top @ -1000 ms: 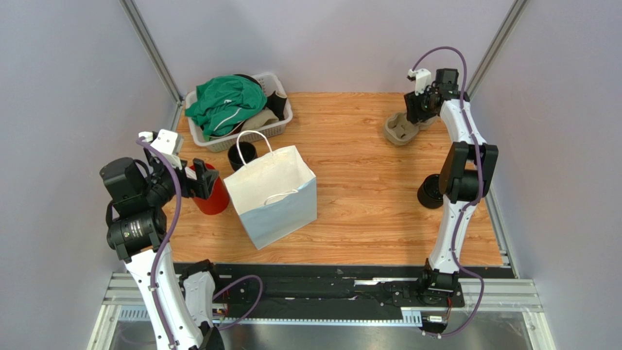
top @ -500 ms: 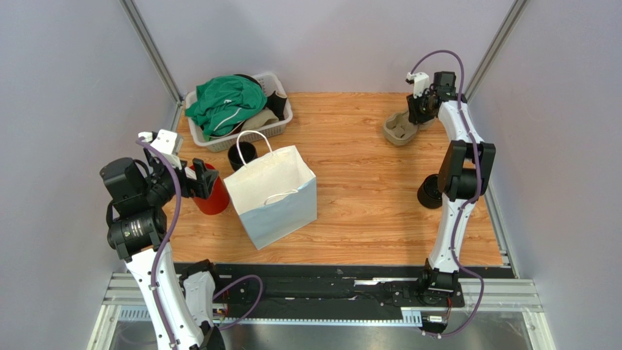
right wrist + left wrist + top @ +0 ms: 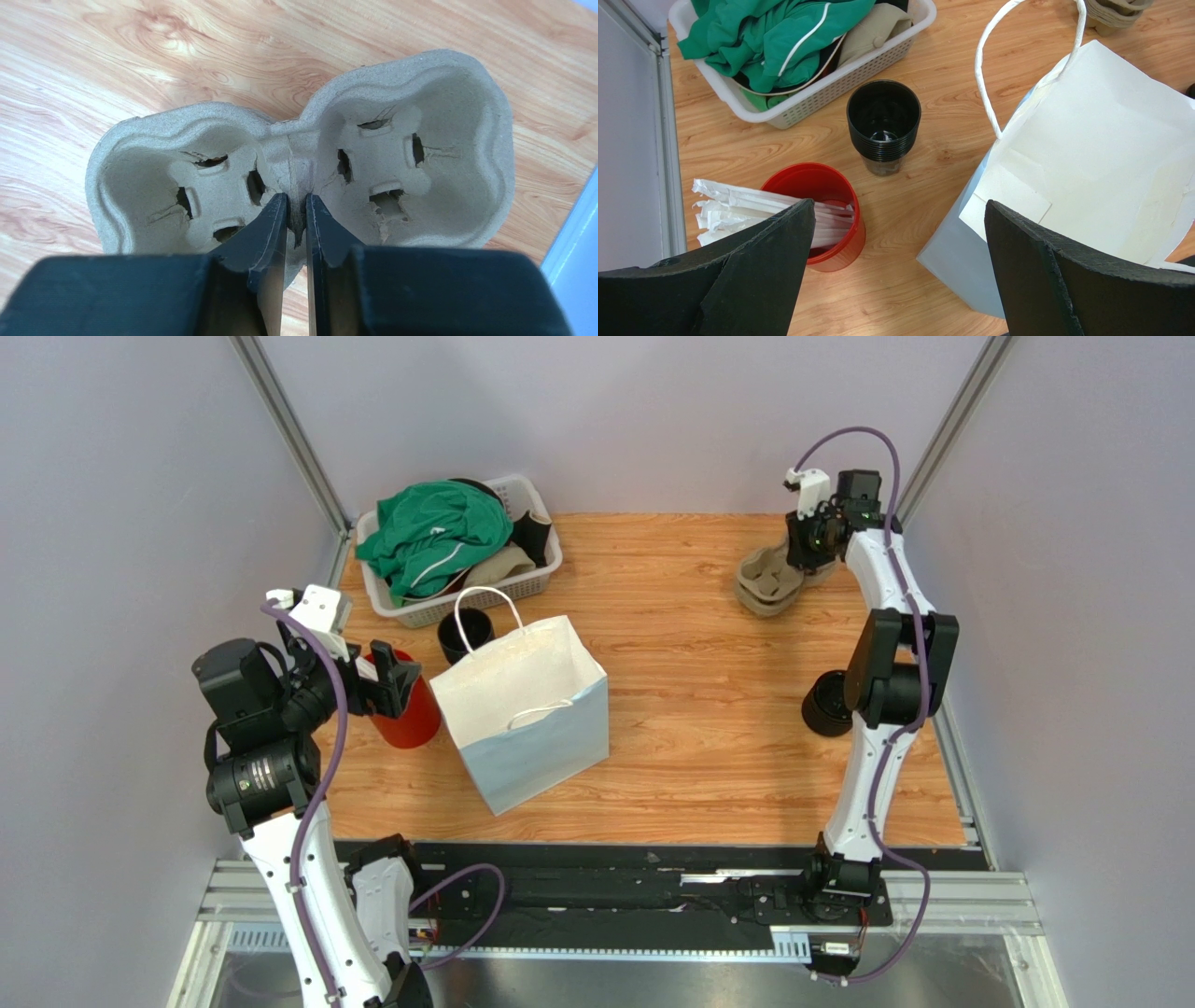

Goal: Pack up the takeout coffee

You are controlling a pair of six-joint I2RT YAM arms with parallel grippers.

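Right gripper [image 3: 295, 204] clamps the centre ridge of the cup carrier [image 3: 421, 119], a well on either side, likely for balance; left gripper [image 3: 899, 210] gapes.

Wooden table [image 3: 701, 665], white basket [image 3: 540, 576] far left, black cup stack [image 3: 464, 632], red cup [image 3: 414, 730], paper bag [image 3: 526, 707] alongside

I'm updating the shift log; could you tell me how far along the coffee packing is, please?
Done: nothing visibly packed; both wells of the pulp carrier are empty and the black cups stand unlidded beside the white bag. In hand: the right gripper has its jaws shut on the carrier's centre ridge; the left gripper hangs open. Left: cup into carrier, carrier into bag.
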